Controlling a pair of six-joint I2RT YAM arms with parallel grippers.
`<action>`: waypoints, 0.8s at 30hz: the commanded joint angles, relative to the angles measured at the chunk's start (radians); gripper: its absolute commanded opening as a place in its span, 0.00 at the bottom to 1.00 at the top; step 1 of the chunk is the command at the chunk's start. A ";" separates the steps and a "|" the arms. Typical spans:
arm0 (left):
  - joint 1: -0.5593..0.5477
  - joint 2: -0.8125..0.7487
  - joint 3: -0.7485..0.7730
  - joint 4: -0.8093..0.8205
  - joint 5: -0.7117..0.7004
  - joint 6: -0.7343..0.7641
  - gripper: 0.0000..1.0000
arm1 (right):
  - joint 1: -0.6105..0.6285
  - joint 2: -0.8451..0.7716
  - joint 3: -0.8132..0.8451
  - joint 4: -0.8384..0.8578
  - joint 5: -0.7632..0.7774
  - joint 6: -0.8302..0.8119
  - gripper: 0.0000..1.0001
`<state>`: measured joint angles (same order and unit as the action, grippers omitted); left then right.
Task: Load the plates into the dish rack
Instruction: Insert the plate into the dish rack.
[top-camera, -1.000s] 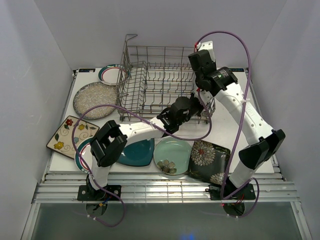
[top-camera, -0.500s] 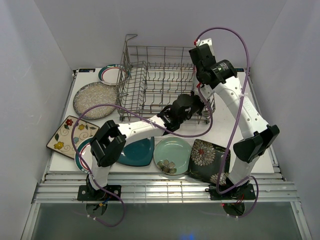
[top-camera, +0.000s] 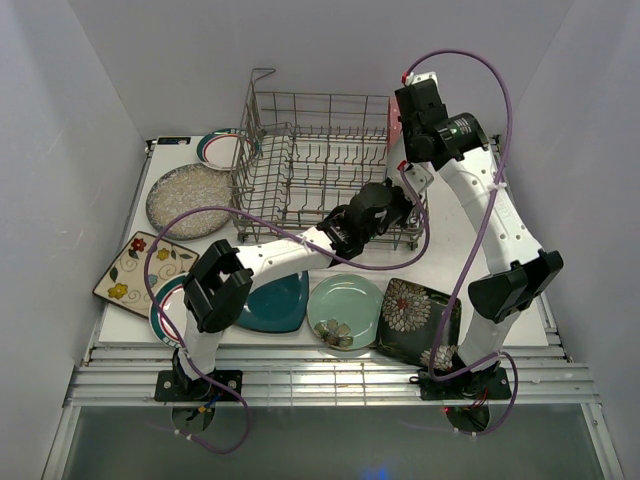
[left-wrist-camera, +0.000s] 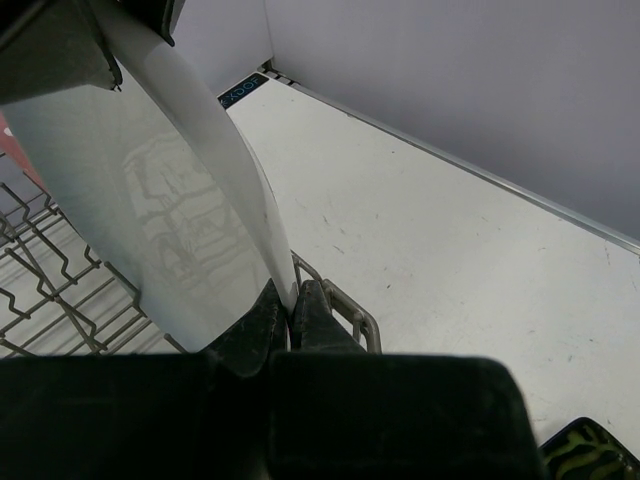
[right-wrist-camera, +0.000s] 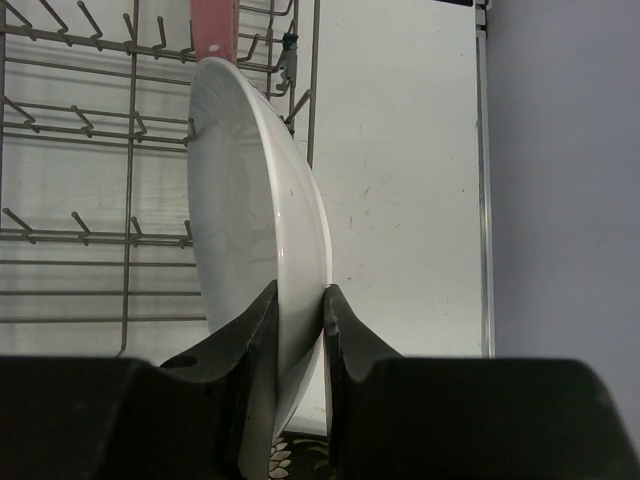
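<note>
Arms shifted toward 12 o'clock; right tool (right-wrist-camera: 298, 296) grips glossy white plate (right-wrist-camera: 250, 190) on edge at rack's (top-camera: 300, 165) 3 o'clock side, left tool (left-wrist-camera: 291, 300) shut at rim.

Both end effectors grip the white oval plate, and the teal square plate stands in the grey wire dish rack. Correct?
No: the teal square plate lies flat on the table, as the top external view shows. The left end effector and right end effector do grip the white oval plate.
</note>
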<state>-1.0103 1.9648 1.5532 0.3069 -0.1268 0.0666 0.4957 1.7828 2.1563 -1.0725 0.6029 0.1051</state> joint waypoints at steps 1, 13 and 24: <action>-0.060 -0.032 0.053 0.060 0.142 0.002 0.03 | -0.015 -0.005 0.016 0.266 -0.190 0.013 0.08; -0.060 -0.038 0.071 0.057 0.069 0.024 0.44 | -0.071 0.041 0.068 0.289 -0.256 0.016 0.08; -0.059 -0.073 0.047 0.057 0.076 0.030 0.84 | -0.095 0.064 0.088 0.295 -0.290 0.021 0.13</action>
<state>-1.0412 1.9747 1.5791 0.3298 -0.1139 0.1051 0.3935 1.8244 2.1979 -1.0126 0.4728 0.0853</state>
